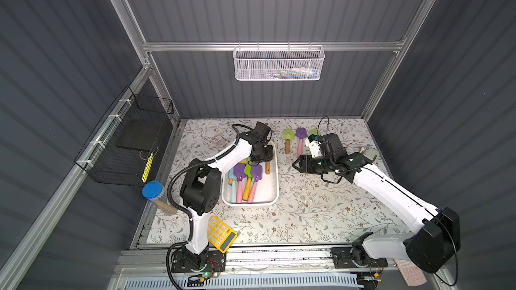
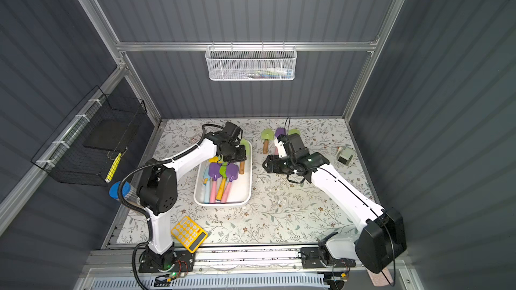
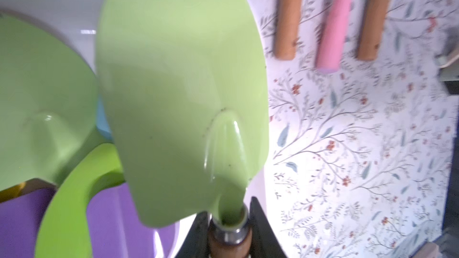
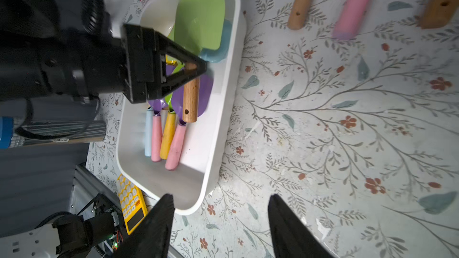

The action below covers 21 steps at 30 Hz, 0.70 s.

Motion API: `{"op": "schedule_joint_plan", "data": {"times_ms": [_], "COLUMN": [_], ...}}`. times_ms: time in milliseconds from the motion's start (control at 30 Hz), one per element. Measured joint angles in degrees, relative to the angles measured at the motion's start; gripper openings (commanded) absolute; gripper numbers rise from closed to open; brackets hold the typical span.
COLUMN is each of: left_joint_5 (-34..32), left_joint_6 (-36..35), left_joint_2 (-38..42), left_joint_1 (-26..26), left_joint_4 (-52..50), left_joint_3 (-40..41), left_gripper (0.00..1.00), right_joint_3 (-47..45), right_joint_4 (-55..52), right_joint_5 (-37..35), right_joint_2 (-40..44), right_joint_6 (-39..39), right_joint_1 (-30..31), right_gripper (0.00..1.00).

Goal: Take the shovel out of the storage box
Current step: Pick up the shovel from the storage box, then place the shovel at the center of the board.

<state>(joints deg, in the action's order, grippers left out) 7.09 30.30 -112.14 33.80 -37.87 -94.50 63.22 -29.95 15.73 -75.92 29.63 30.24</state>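
One storage box, white and shallow, holds several shovels; three loose shovels lie on the table just beyond it. You have the left gripper clenched on the wooden handle of a green shovel, not yet clear of the box. Your right gripper hangs spread and empty beside the box. Grey ribbed walls enclose the cell; the table's floral cover lies flat around the box, a yellow calculator near it.
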Motion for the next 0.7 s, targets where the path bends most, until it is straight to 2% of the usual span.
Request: {"op": "schedule_joint_plan", "data": {"times_ms": [300, 700], "left_joint_5": [0.02, 1.09], "left_joint_6": [1.62, 3.39], "left_joint_2": [6.19, 10.16], "left_joint_1": [0.00, -0.13], "left_joint_4": [0.07, -0.11], "left_joint_3": [-0.74, 2.62], "left_gripper": [0.05, 0.05], "right_joint_3": [-1.81, 5.11], "right_joint_4": [10.03, 17.25], "right_joint_5": [4.04, 4.63], "right_joint_2": [-5.29, -17.22], "right_joint_6": [5.05, 5.18], "right_joint_1": [5.14, 8.87], "right_gripper": [0.68, 0.67]}}
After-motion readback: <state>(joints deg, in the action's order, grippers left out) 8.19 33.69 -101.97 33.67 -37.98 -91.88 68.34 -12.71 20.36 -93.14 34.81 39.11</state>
